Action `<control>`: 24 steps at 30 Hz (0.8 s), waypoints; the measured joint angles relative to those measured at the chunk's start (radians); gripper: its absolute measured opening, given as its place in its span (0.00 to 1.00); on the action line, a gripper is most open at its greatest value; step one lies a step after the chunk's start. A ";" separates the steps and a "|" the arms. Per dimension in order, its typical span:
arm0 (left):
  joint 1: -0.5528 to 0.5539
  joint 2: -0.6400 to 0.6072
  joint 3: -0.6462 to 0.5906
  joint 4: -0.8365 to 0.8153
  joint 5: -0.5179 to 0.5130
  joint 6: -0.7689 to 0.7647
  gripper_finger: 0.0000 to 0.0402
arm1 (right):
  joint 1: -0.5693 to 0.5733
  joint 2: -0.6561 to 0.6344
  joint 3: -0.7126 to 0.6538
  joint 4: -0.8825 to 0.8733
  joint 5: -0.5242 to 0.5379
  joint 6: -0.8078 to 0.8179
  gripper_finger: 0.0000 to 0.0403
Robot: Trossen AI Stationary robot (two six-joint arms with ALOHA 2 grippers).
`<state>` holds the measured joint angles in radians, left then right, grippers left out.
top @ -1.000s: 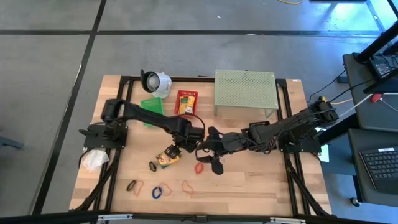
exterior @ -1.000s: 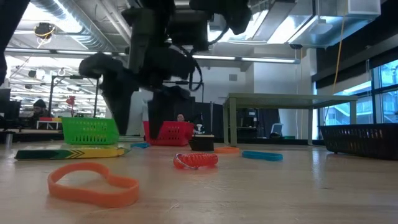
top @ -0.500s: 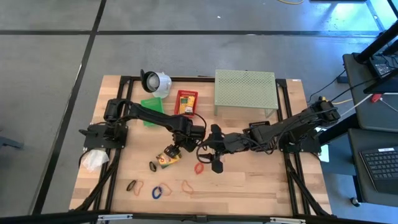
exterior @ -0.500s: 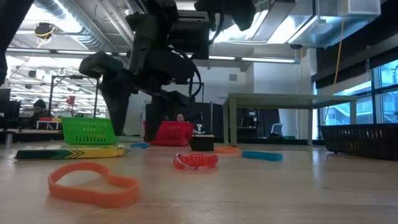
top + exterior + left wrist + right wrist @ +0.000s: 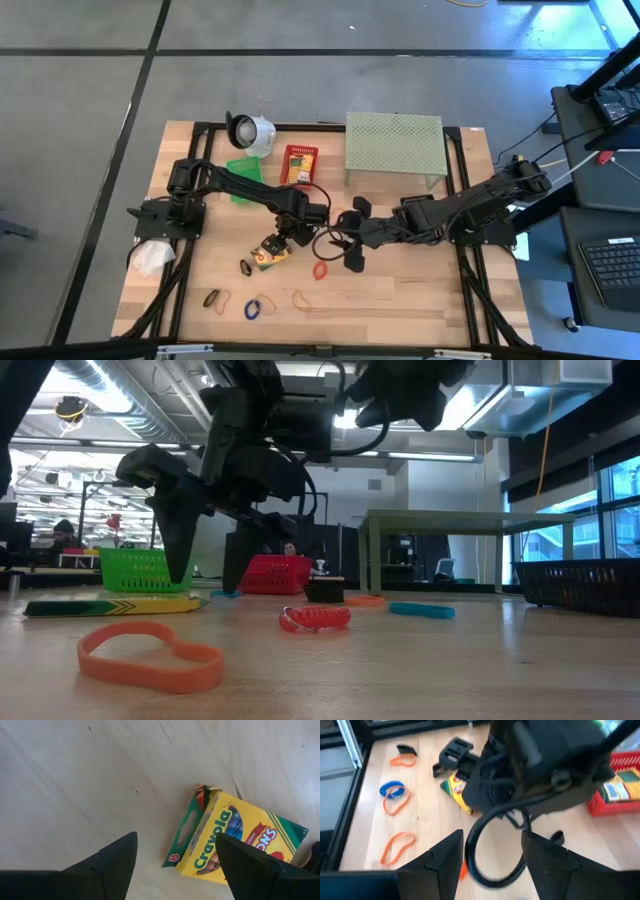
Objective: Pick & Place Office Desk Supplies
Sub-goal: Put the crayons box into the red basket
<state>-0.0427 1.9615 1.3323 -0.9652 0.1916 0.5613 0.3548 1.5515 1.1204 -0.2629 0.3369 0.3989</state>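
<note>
A pale wooden bench (image 5: 400, 290) on a black frame stands on a grey floor, with an open workshop behind it. The left hand (image 5: 278, 238) hangs low over the yellow-and-green cardboard crayon box (image 5: 266, 254), its two dark fingers (image 5: 112, 865) apart and empty; in its wrist view the near short end of the box, the one with the green flap, lies between the fingertips. The box lies flat near the middle of the bench, toward the front-left, its long axis running diagonally in the high view, from lower left to upper right.

The step in hand looks like closing on this box. To do it well, the fingers should straddle the narrow width, not the length, so the wrist may need turning until the jaw line crosses the long axis squarely. Descend until the tips almost touch the wood, then close gently, since thin card crushes easily.

The right hand (image 5: 352, 237) hovers just beside the left, fingers apart and holding nothing, above a red rubber-band loop (image 5: 320, 269); it needs to stay clear of the left wrist
</note>
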 joint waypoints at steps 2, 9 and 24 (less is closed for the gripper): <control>0.003 0.007 0.000 0.005 -0.002 0.007 0.64 | 0.007 -0.001 0.000 0.000 -0.001 0.002 0.51; 0.006 0.039 0.004 0.001 0.011 0.029 0.60 | 0.026 -0.002 0.000 0.001 -0.001 0.006 0.51; -0.016 0.040 0.003 -0.012 0.002 0.043 0.43 | 0.040 -0.002 -0.001 0.001 0.034 0.031 0.51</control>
<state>-0.0589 2.0018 1.3351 -0.9769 0.1939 0.6045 0.3950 1.5497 1.1191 -0.2615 0.3706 0.4300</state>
